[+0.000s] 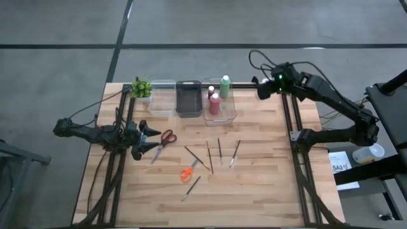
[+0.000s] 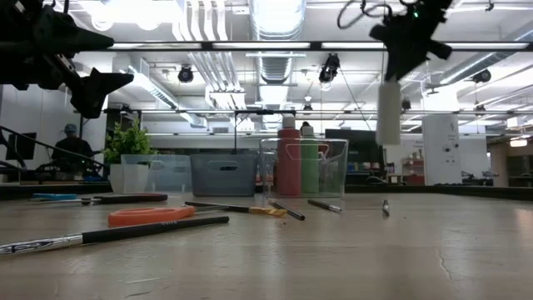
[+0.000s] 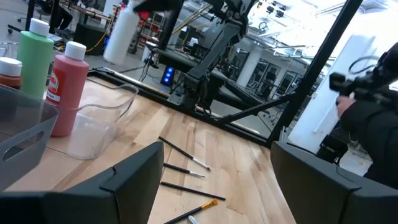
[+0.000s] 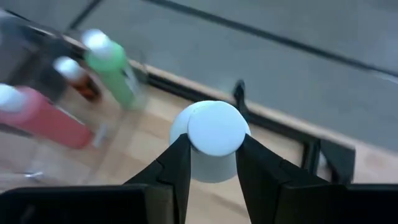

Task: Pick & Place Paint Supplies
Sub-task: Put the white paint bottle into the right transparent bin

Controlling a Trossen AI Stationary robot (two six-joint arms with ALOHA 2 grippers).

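Nearest in the low view, a long dark-handled brush [image 2: 117,234] lies across the lower left of the wooden table [image 2: 350,258], with an orange tool [image 2: 150,216] just behind it. From above, the orange tool [image 1: 186,174] sits below centre, four more brushes [image 1: 220,151] are spread at mid-frame, and the red-handled scissors [image 1: 166,138] lie left of them, just beside the left gripper [image 1: 150,138]. That gripper hovers at the left with its fingers spread wide and nothing between them.

Farther back, along the table's upper edge, stand three bins. The clear bin [image 1: 161,97] beside the small potted plant [image 1: 141,88] looks empty from above. The dark bin [image 1: 188,98] in the middle shows nothing inside, though its dark floor makes that hard to judge. The clear bin on the right [image 1: 230,114] holds a red bottle [image 1: 215,104], a green bottle [image 1: 225,86] and a small dark red bottle [image 1: 211,91], all upright.

The right gripper [image 4: 210,163] is raised above the table's upper right corner, its fingers closed around a white bottle [image 4: 211,138] that hangs upright, right of that bin. From above the bottle is mostly hidden under the gripper. A seated person [image 2: 72,150] shows dimly in the far left background.
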